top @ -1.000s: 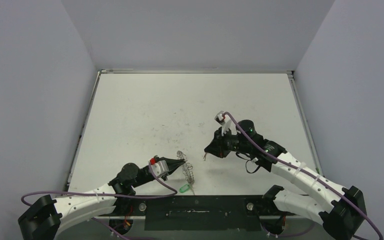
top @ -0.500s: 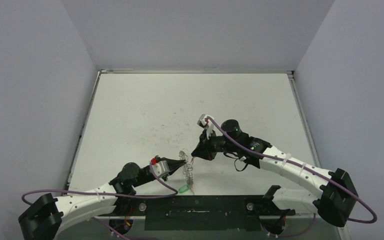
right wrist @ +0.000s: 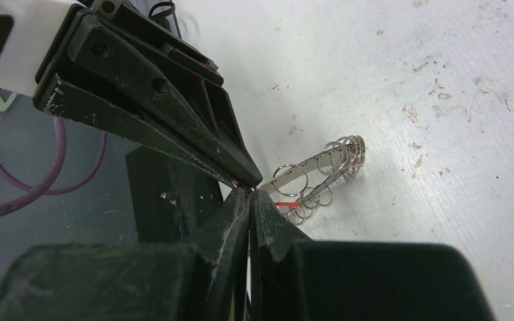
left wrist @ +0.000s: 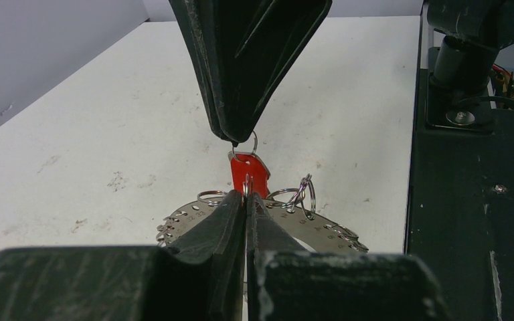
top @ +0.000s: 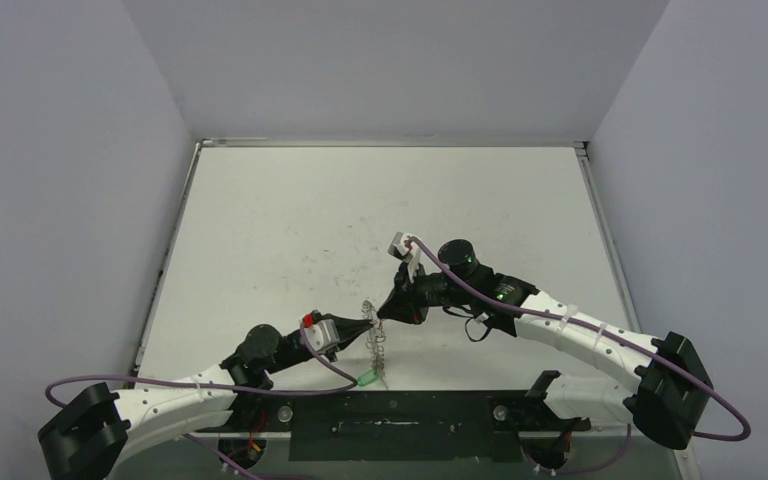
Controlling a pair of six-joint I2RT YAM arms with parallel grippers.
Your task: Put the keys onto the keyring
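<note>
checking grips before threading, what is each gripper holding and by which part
Left gripper pinches the keyring by its edge; right gripper pinches the red-tagged key at its top end.

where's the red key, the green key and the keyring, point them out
red key [left wrist: 249, 175], left wrist view, on its red plastic tag.
green key [top: 365, 378], top external view, on its green tag.
keyring [left wrist: 186, 219], left wrist view, on the left part of its flat metal plate.

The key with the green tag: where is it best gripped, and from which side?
Probably by the green tag, its broadest visible part, from above and its left: it seems to lie flat by the near edge of the table, with the keyring standing on edge close at its right.
</note>
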